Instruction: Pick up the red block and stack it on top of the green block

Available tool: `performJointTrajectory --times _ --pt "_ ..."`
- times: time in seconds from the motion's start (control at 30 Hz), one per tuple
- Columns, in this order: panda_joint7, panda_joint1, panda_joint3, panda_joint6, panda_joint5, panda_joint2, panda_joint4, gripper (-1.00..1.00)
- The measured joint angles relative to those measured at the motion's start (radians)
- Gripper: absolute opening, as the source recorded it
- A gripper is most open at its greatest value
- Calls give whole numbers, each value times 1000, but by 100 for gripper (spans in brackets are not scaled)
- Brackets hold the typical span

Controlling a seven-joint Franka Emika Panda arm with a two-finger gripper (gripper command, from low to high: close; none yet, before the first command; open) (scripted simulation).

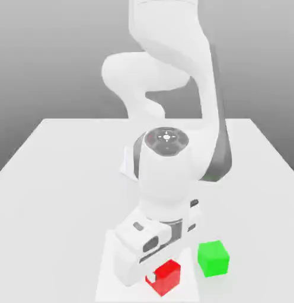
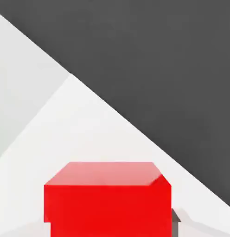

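So the glossy red cube block (image 1: 165,277) is held in the gripper above the white worktop (image 1: 54,195) down around 6 o'clock in the exterior view, and the hand view has it close up (image 2: 107,199) above that same pale surface. The matte green cube block (image 1: 213,258) is just beside it toward 2 o'clock, not touching. The white robot hand is right at the red block's 10 o'clock side; can't tell how far apart its fingers are, but they've got the red block.
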Motion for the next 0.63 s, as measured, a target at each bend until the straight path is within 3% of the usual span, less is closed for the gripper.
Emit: performJointTrajectory --times 0.17,0.33,0.5,0.53,0.63 --pt "39 19 -27 -129 -53 -155 -25 -100" --pt "10 169 73 -207 -102 -318 -110 -100" --pt "-4 183 76 -79 -102 -202 -120 -100" --pt "-5 182 76 -51 -101 -172 -119 100" --pt "-5 182 76 -51 -101 -172 -119 100"
